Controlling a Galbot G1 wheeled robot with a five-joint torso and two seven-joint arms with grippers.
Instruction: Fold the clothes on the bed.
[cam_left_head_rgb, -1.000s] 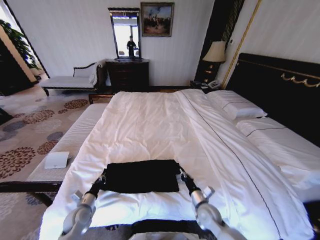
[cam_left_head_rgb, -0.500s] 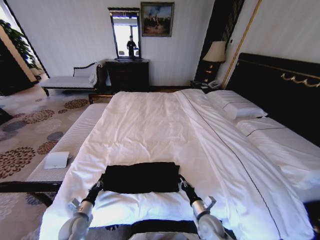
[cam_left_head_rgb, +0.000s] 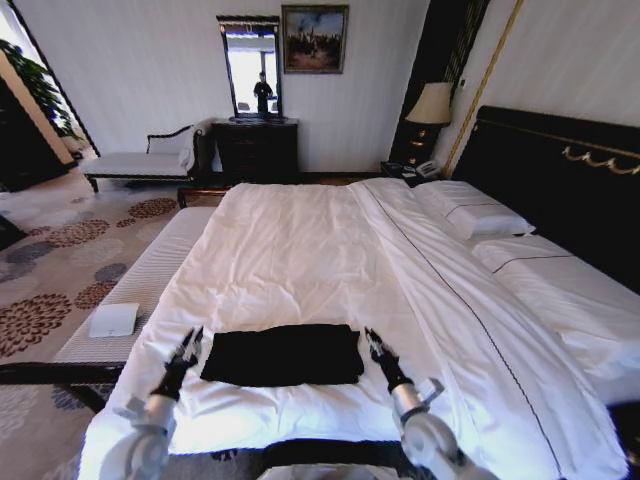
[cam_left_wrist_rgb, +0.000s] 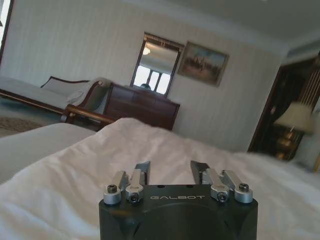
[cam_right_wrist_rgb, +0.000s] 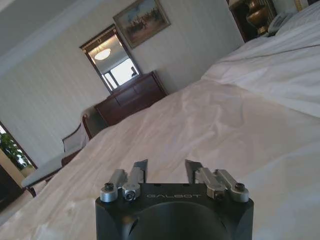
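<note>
The clothes (cam_left_head_rgb: 284, 354) lie as a flat black folded rectangle near the foot of the bed (cam_left_head_rgb: 300, 250), on its white duvet. My left gripper (cam_left_head_rgb: 188, 342) hovers open just off the garment's left edge, apart from it. Off the right edge my right gripper (cam_left_head_rgb: 373, 341) is open too, holding nothing. In the left wrist view the left gripper (cam_left_wrist_rgb: 170, 169) points over bare duvet (cam_left_wrist_rgb: 150, 150) with its fingers spread. The right wrist view has the right gripper (cam_right_wrist_rgb: 166, 167) likewise spread above the white duvet (cam_right_wrist_rgb: 210, 125).
A white-cushioned bench (cam_left_head_rgb: 140, 285) runs along the bed's left side with a small white folded towel (cam_left_head_rgb: 112, 320) on it. Pillows (cam_left_head_rgb: 470, 210) and a dark headboard (cam_left_head_rgb: 560, 180) lie to the right. A dresser with mirror (cam_left_head_rgb: 255, 140), chaise (cam_left_head_rgb: 140, 160) and lamp (cam_left_head_rgb: 432, 105) stand at the far wall.
Both grippers have let go of the black garment's near corners and drawn outward to its sides. The garment now lies flat and a little lower on the duvet.
</note>
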